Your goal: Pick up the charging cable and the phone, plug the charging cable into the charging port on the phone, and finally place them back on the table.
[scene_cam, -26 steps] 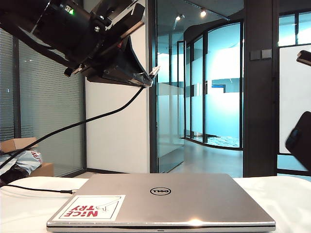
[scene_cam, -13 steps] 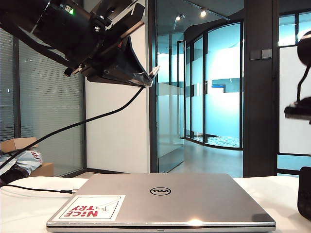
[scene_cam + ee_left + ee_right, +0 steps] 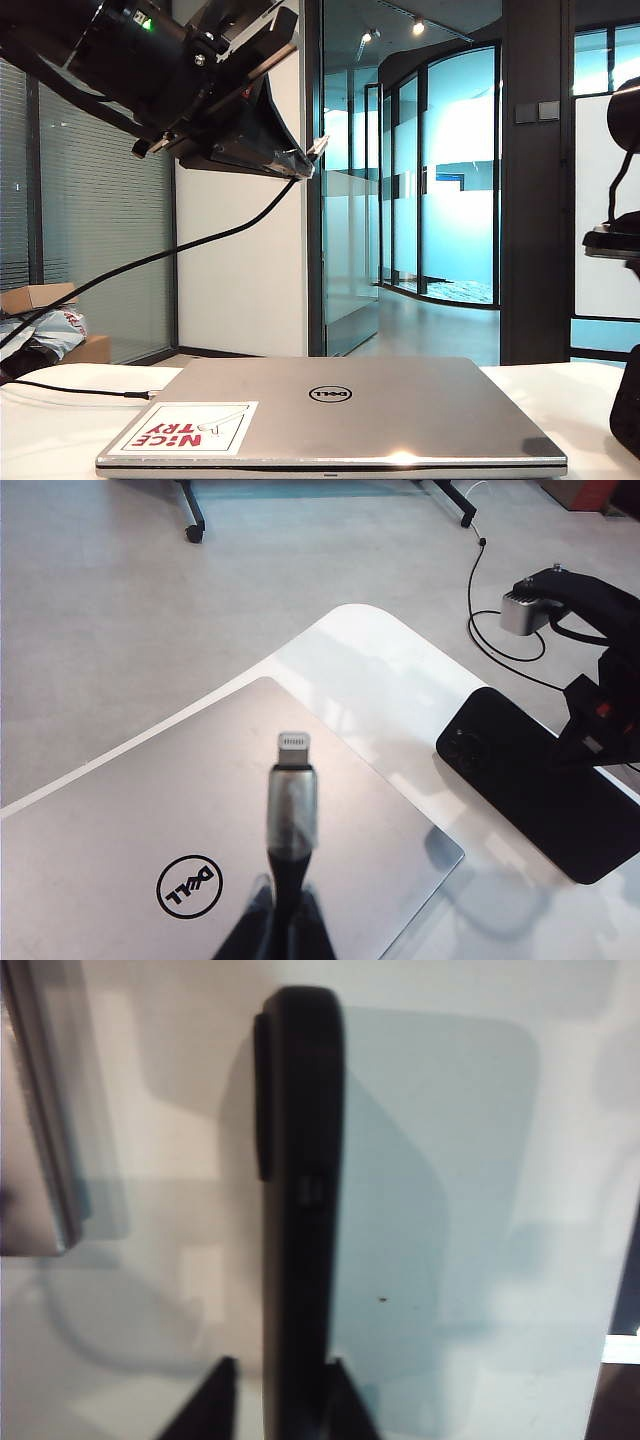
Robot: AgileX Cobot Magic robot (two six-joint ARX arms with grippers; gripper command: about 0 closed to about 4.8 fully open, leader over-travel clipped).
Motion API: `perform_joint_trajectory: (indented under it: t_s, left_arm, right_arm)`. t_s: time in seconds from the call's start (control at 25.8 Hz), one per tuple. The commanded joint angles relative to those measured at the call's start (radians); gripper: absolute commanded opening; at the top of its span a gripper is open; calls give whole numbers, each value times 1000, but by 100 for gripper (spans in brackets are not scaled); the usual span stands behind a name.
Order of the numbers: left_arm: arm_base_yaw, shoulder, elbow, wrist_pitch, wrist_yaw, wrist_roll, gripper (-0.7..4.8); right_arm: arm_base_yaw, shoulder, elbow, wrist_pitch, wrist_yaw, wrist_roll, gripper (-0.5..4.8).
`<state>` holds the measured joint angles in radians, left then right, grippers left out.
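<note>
Left gripper (image 3: 300, 165) clamped on the charging cable (image 3: 291, 810), high above the laptop (image 3: 335, 415). Only in wrist views: phone (image 3: 545, 785) lying flat on the table (image 3: 370, 670), seen edge-on between the right gripper (image 3: 280, 1395) fingers; not gripped.

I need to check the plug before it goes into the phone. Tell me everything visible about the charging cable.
The charging cable is a thin black cord ending in a silvery sleeve with a small white plug tip showing tiny contacts. The left gripper is shut on it just behind the sleeve, holding the plug out in the air above the closed laptop. In the exterior view the cord droops from the raised gripper toward the left edge. The plug touches nothing, and the phone is well apart from it.
</note>
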<state>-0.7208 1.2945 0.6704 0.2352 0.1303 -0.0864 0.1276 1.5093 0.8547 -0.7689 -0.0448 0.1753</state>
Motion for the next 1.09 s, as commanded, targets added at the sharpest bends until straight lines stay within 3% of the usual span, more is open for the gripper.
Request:
perform_joint_trajectory:
  t_s: [0.04,0.58,0.82,1.09]
  left_arm:
    - [-1,-4,3,13,3,0,-8]
    - [-1,-4,3,13,3,0,-8]
    - [-2,-3,2,0,3,-1,-8]
    - [-2,-1,1,-106,3,-8,-8]
  right_arm:
    - [2,-4,4,4,-2,0,121]
    - [2,122,3,13,-37,0,116]
    - [2,125,3,42,-37,0,-7]
    - [1,115,27,71,-124,0,-7]
